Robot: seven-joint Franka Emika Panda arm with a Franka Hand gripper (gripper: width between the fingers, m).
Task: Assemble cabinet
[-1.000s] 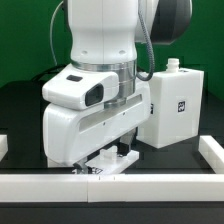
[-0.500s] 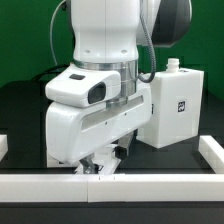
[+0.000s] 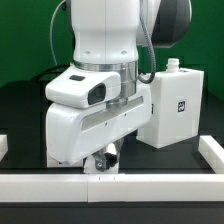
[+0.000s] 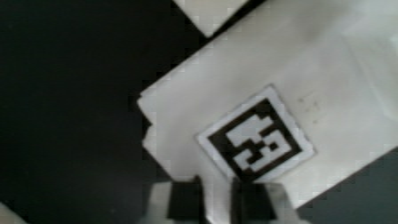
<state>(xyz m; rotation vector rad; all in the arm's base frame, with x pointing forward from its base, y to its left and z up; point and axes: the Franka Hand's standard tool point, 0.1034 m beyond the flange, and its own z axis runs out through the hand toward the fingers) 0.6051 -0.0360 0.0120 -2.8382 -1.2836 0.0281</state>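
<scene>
The cabinet's large white box (image 3: 176,106) stands upright at the exterior view's right, behind the arm, with one tag on its front and a small peg on top. My gripper (image 3: 105,160) hangs low over the black table, just behind the front rail. In the wrist view a flat white tagged panel (image 4: 214,90) lies slanted under the gripper (image 4: 217,196). The two dark fingers stand close together with the panel's white edge between them, next to its tag (image 4: 260,142). In the exterior view the arm hides most of the panel.
A long white border rail (image 3: 150,185) runs along the table's front edge, right below the gripper. Short rail ends stand at the exterior view's left (image 3: 3,148) and right (image 3: 212,150). A green wall is behind.
The gripper has closed most of the way at the same height. The panel showed under the fingers one second ago and is now nearly hidden behind the gripper and the front rail.
</scene>
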